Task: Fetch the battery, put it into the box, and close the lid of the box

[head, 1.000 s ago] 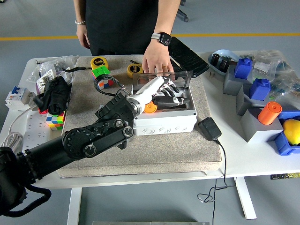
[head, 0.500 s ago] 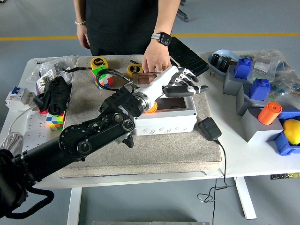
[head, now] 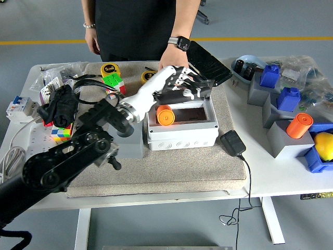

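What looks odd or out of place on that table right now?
The person's hand rests at the box's far edge, right beside the robot's left hand as it reaches over the raised lid, so they crowd each other. The orange battery lies in the box. Nothing looks spilled or broken.

I count one grey box [head: 182,136] with one orange battery [head: 165,115] inside. Two yellow tape measures [head: 109,70] lie behind it. Two puzzle cubes [head: 61,134] sit on my desk [head: 270,172].
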